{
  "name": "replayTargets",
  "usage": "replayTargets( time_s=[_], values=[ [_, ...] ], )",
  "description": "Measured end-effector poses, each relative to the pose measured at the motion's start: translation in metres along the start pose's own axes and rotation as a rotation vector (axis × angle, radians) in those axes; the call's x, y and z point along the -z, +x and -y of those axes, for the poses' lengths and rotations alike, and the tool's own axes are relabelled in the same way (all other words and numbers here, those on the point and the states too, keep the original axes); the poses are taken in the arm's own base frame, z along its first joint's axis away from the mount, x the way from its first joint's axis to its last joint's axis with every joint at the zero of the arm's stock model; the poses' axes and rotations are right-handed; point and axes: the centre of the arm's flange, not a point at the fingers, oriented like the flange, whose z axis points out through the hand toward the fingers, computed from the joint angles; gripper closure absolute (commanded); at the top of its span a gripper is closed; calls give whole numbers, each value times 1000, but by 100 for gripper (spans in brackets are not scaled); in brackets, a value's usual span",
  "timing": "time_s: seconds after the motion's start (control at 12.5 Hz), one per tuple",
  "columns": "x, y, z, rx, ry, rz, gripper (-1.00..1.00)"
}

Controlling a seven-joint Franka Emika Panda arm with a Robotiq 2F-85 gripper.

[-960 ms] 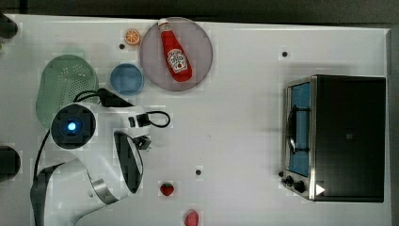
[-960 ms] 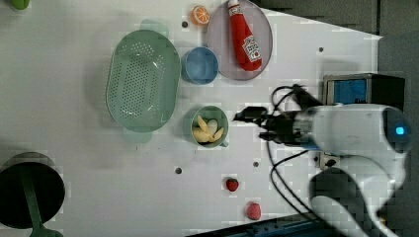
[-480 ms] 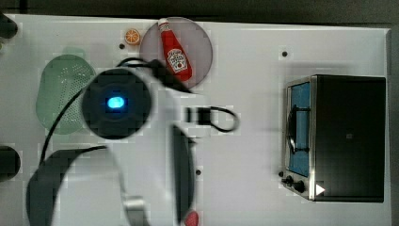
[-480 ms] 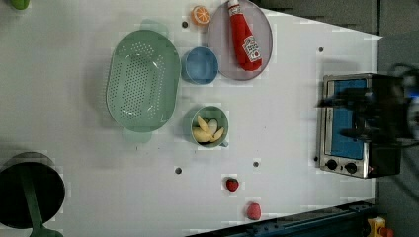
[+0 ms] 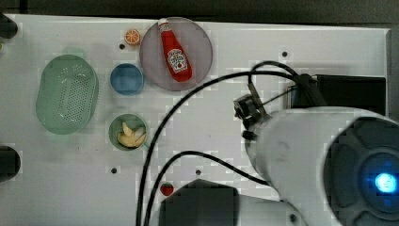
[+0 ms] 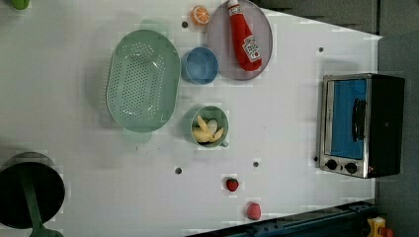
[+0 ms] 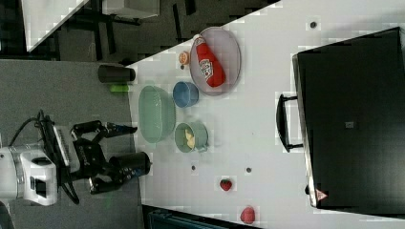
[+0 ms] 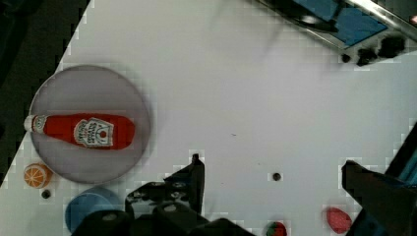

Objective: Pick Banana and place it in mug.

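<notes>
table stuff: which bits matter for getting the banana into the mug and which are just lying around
Belongs to the job:
- banana, already lying inside the mug
- mug
- gripper, open

Just lying about:
- colander
- blue cup
- ketchup bottle on its plate
- orange slice
- strawberry
- toaster oven

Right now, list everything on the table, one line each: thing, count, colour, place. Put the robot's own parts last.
banana: one, pale yellow, inside the mug.
mug: one, pale green, mid-table.
colander: one, pale green, at the left view's left of the mug.
cup: one, blue, beside the colander.
plate: one, grey, holds the bottle.
ketchup bottle: one, red, lying down.
orange slice: one, orange, next to the plate.
strawberry: one, red, near the table edge.
toaster oven: one, black and silver.
gripper: one, black, open, off the table.
</notes>
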Motion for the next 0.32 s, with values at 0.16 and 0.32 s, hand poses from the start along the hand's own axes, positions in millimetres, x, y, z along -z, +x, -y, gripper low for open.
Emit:
replayTargets(
  time_s=[0.16, 0.32],
  values=[
    [-6, -3, 3, 9, -9, 13, -100],
    [-19, -14, 13, 50, -48, 22, -100]
  ],
)
